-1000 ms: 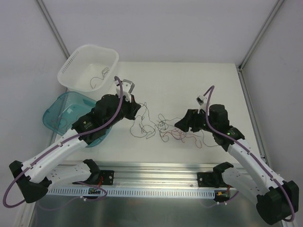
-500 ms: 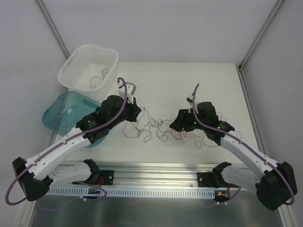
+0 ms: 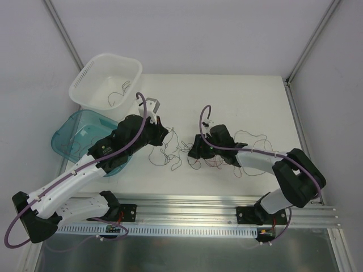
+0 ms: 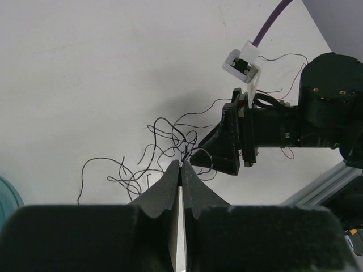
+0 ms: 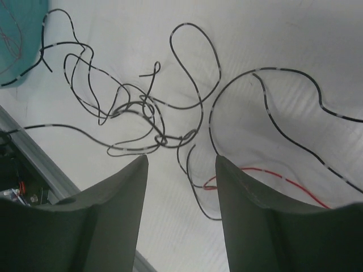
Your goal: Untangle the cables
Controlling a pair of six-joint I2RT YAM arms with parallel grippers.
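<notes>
Progress is judged partial. Cables (image 3: 180, 152) lie on the white surface (image 3: 238, 96) between the two arms, a loose sprawl of dark strands with some red ones toward the right side. In the right wrist view several dark loops cross and twist into a small knot (image 5: 156, 136). A red strand (image 5: 283, 180) runs apart from it, just beside the right-hand finger. A few strands lie separately in the white basket (image 3: 85, 75) at the far left, which suggests some sorting is done. The teal bin (image 3: 65, 136) beside it may hold strands too, but they are too fine to confirm.

Left gripper (image 4: 180, 169): fingers closed tip to tip high above the table. Whether a strand is pinched cannot be told. Right gripper (image 5: 181, 163): fingers apart, nothing between them, poised over the knot and well below the left tips.

Outstanding: the central knot is not separated, and most strands overlap. Judged need: a firm pinch on each side, then a slow draw apart.
</notes>
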